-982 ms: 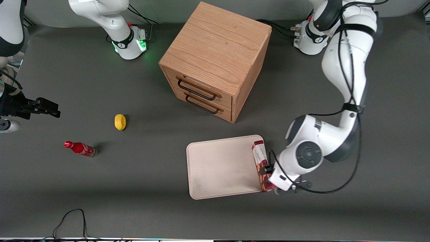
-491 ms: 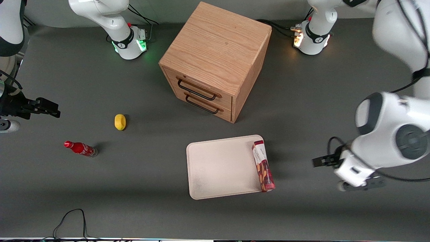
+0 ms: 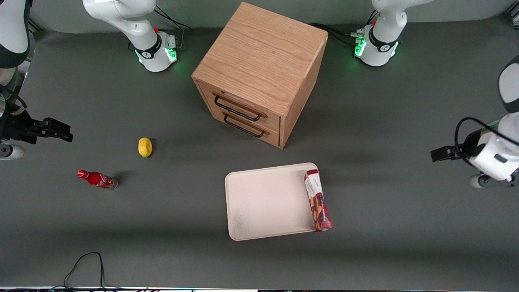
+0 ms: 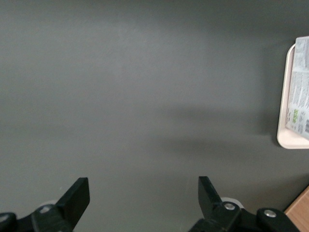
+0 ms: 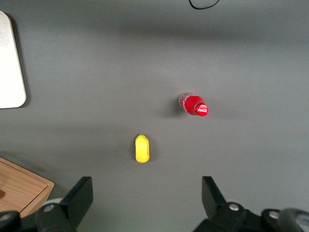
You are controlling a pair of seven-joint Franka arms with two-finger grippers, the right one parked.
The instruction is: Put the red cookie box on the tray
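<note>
The red cookie box (image 3: 318, 200) lies flat along the short edge of the off-white tray (image 3: 263, 198) that faces the working arm's end, its white end farther from the front camera. Its nearer end reaches just past the tray's corner. My left gripper (image 3: 438, 154) is open and empty, well away from the box toward the working arm's end of the table. In the left wrist view the gripper (image 4: 142, 186) hangs over bare grey mat, with the tray's rim (image 4: 285, 140) and the box's printed side (image 4: 300, 96) at the frame's edge.
A wooden drawer cabinet (image 3: 259, 73) stands farther from the front camera than the tray. A yellow lemon (image 3: 144, 147) and a small red soda bottle (image 3: 97, 179) lie toward the parked arm's end. A black cable (image 3: 87, 263) loops near the table's front edge.
My gripper has let go of the cookie box and drawn away toward the working arm's end of the table. The box stays on the tray's edge, unmoved.
</note>
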